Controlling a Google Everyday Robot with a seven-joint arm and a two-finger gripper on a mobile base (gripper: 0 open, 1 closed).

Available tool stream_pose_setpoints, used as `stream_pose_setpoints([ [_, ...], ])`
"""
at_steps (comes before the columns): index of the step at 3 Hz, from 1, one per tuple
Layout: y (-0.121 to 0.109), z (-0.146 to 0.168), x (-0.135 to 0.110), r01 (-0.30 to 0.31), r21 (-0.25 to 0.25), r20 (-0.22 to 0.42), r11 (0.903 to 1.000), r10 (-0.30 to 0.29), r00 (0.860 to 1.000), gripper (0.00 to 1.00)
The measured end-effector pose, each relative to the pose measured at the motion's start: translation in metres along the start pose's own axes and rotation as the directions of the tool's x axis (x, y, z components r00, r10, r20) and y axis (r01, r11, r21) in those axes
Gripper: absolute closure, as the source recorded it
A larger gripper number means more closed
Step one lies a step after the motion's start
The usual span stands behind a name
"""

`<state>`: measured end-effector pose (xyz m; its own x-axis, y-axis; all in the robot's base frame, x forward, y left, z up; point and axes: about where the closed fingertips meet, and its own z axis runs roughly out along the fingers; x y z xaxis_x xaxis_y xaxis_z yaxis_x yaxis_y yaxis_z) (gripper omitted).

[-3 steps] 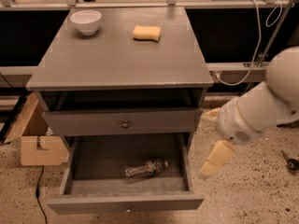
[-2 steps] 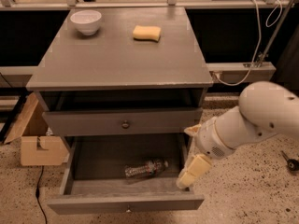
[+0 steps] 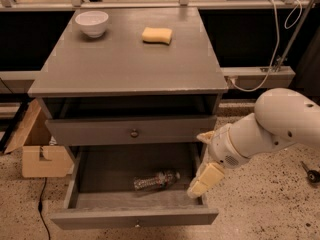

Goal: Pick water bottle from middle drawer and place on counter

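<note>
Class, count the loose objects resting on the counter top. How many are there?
2: a white bowl at the back left of the counter and a yellow sponge at back centre. None seem hidden. The claw hangs low, over the open drawer's right side.

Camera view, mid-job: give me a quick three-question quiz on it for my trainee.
1. Which two things sit on the counter?
2. True or false: the water bottle lies on its side in the open middle drawer.
3. The gripper is: A) resting on the counter; B) at the drawer's right side, open, near the bottle but holding nothing; C) shut on the bottle.
Key: 1 white bowl and yellow sponge; 2 true; 3 B.
</note>
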<state>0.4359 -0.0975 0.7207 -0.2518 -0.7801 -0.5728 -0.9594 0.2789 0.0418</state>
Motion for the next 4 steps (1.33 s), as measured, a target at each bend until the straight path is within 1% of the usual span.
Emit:
stream_pose_setpoints([
  [1,-0.011,0.047,0.018,0.005,-0.024,-0.039,0.9997,-0.006,0.999,0.00],
  [2,-0.029,0.106,0.038,0.017,-0.031,-0.048,0.9994,-0.019,0.999,0.00],
  [3,-0.049,0.158,0.046,0.029,-0.018,-0.032,0.9994,-0.030,0.999,0.00],
  [4,-0.067,0.198,0.046,0.034,-0.005,0.010,0.9994,-0.034,0.999,0.00],
])
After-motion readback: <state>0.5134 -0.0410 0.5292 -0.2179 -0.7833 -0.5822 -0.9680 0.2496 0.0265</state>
